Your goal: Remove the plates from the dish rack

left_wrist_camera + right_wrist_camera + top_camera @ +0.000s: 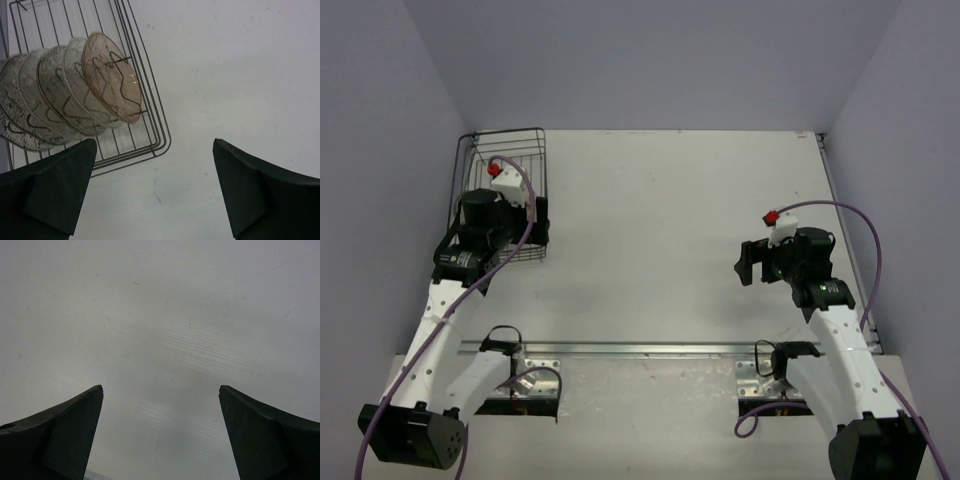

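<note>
At the far-left corner of the table [660, 220], the dish rack [525, 148] keeps the plates [60, 95] on edge, leaning in a row between its wire dividers, likely for draining. The pink plate [111, 75] stands rightmost. The left hand [154, 150] hovers above with its fingers spread wide, holding nothing. Well to the right, the right hand [160, 390] hangs over the table, likewise spread and unladen. No label or writing shows on the plates or rack.
</note>
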You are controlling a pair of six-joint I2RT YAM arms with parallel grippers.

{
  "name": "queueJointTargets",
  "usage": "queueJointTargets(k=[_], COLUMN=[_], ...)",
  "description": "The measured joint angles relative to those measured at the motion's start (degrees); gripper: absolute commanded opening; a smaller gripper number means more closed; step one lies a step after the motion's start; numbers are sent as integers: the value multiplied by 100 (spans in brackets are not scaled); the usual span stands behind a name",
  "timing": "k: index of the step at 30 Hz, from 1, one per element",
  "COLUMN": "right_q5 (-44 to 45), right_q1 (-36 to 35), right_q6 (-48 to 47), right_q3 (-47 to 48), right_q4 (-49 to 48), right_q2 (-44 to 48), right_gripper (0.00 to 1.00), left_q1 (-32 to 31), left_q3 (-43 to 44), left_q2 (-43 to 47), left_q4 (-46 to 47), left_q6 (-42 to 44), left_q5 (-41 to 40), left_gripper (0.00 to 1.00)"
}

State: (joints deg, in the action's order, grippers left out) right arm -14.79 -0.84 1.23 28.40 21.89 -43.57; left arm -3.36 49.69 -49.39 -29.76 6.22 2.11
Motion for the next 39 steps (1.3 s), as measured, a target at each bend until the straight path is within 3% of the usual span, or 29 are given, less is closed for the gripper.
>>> queueJointTargets(k=[4,8,15,19,25,39], right_q5=[15,36,44,25,-38,-169], right_q1=[0,0,0,0,0,2], right_q6=[0,0,0,-5,-17,-17], right_q3=[0,0,-6,-59,-70,-162], right_q4=[-11,-46,-59,-93,-92,-178], right_q2=[5,8,63,114,161,239], right_gripper=[99,99,99,99,99,99], left_q1=[0,0,1,0,0,0], left_q3=[35,323,1594,2727,3520,4310], left_q2=[-67,-398,-1356,-2332,-3554,-5183], left_q4=[-17,-67,-412,-865,-1344,-2081], left_q6=[-3,55,317,503,793,947], left_q5=[-216,-585,-1362,-1739,-2267,-2666], left_gripper=[99,91,66,47,34,26])
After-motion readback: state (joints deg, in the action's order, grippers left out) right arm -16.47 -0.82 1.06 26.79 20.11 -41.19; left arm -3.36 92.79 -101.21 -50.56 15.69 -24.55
